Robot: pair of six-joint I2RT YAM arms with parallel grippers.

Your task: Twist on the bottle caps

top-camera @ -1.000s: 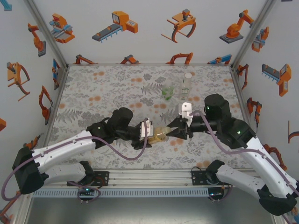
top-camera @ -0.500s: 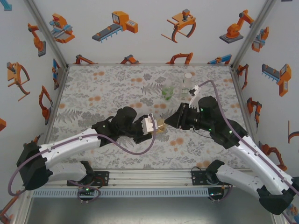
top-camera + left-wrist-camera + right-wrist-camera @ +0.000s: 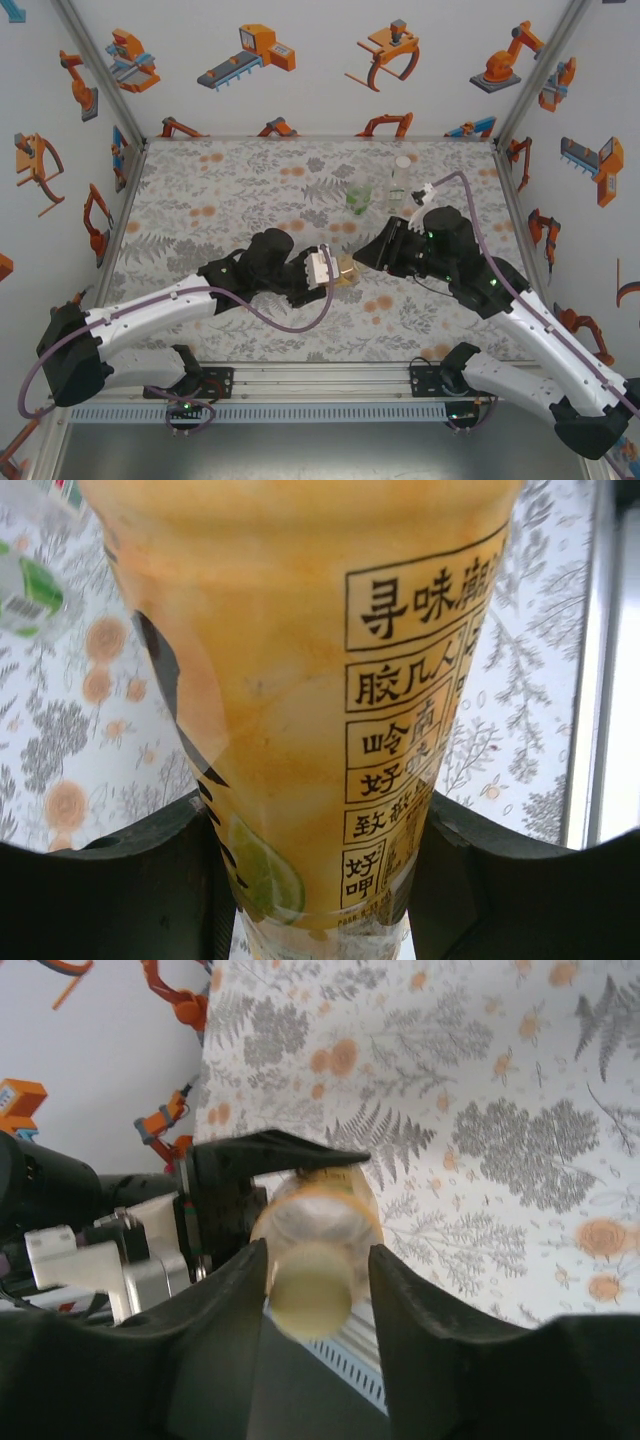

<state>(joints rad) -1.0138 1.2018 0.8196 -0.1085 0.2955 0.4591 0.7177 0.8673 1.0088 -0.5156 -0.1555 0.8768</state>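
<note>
The amber-yellow bottle (image 3: pixel 300 680) is tilted above the mat, cap end up, its body clamped in my left gripper (image 3: pixel 320 880). From above, the bottle (image 3: pixel 346 271) points right toward my right gripper (image 3: pixel 366 256). Its yellowish cap (image 3: pixel 312 1290) sits on the neck, between my right gripper's (image 3: pixel 316 1295) fingers. The left finger (image 3: pixel 215 1310) is close against the cap, and a gap shows beside the right finger (image 3: pixel 430 1310). The short green-tinted bottle (image 3: pixel 360 198) and the slim colourless bottle (image 3: pixel 400 180) stand upright at the back, apart from both grippers.
The fern-print mat (image 3: pixel 220 190) with orange dots covers the table. Walls with orange robot pictures (image 3: pixel 250 50) close in the back and sides. The metal rail (image 3: pixel 320 410) runs along the near edge. The green bottle (image 3: pixel 25 590) also appears far left in the left wrist view.
My right wrist has rolled round at the cap and the gripper now sits slightly farther back. The left gripper has carried the amber bottle a little back.
</note>
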